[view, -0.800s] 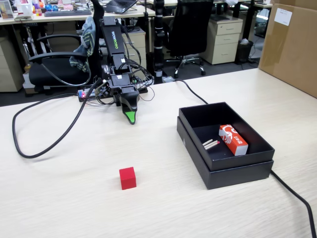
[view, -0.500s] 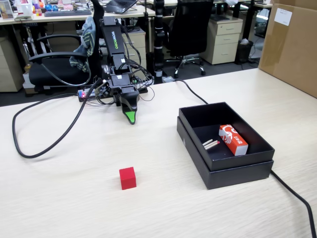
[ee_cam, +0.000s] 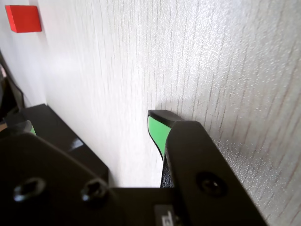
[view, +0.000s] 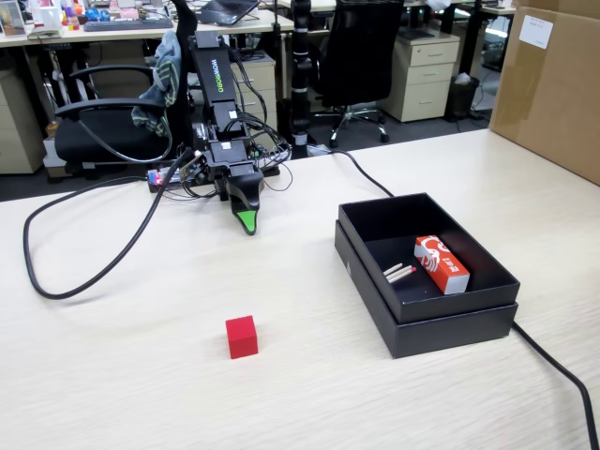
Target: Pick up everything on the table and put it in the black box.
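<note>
Only the arm [view: 214, 80] carries legible lettering, reading WOWROBO.

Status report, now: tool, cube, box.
Tool empty, low over the table, jaw state unclear. Red cube on the table, apart from the tool. Black box holds a red carton and sticks. Path clear.

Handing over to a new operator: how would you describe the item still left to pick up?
On the pale wood-grain table, look left of the open black box, in front of the gripper. The small red cube sits alone there, the only loose item outside the box.
</note>
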